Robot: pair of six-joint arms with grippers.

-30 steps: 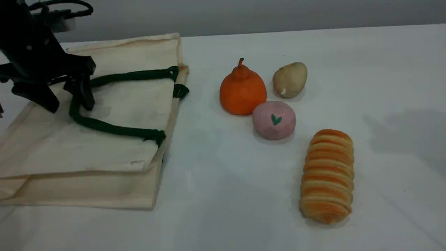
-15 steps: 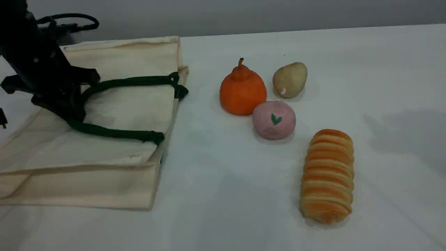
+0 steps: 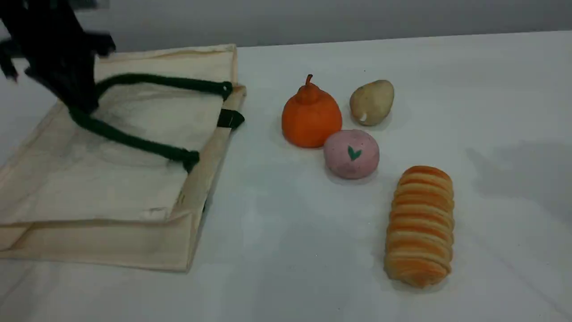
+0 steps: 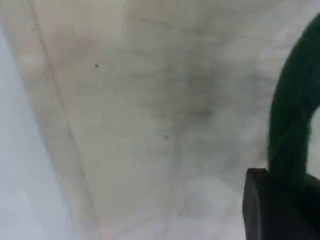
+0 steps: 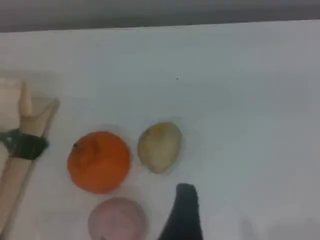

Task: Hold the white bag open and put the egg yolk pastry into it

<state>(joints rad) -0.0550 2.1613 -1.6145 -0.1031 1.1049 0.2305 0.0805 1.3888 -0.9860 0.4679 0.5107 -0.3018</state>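
Since a second ago my left gripper (image 3: pixel 82 105) has closed on the upper green handle (image 3: pixel 134 143) and risen toward the back of the table, pulling the loop taut and lifting the top layer of the white bag (image 3: pixel 111 188), whose mouth faces the food. To do this step well I judge I should keep lifting straight up until the mouth gapes, without dragging the bag away from the food. Working outward from the bag's mouth, nearest me lies one striped bread roll (image 3: pixel 420 226), then one pink ball (image 3: pixel 351 153), one orange fruit (image 3: pixel 310 114), and farthest back one potato (image 3: pixel 372 102), just beside the orange. My right gripper (image 5: pixel 182 212) hangs wide and empty above them.
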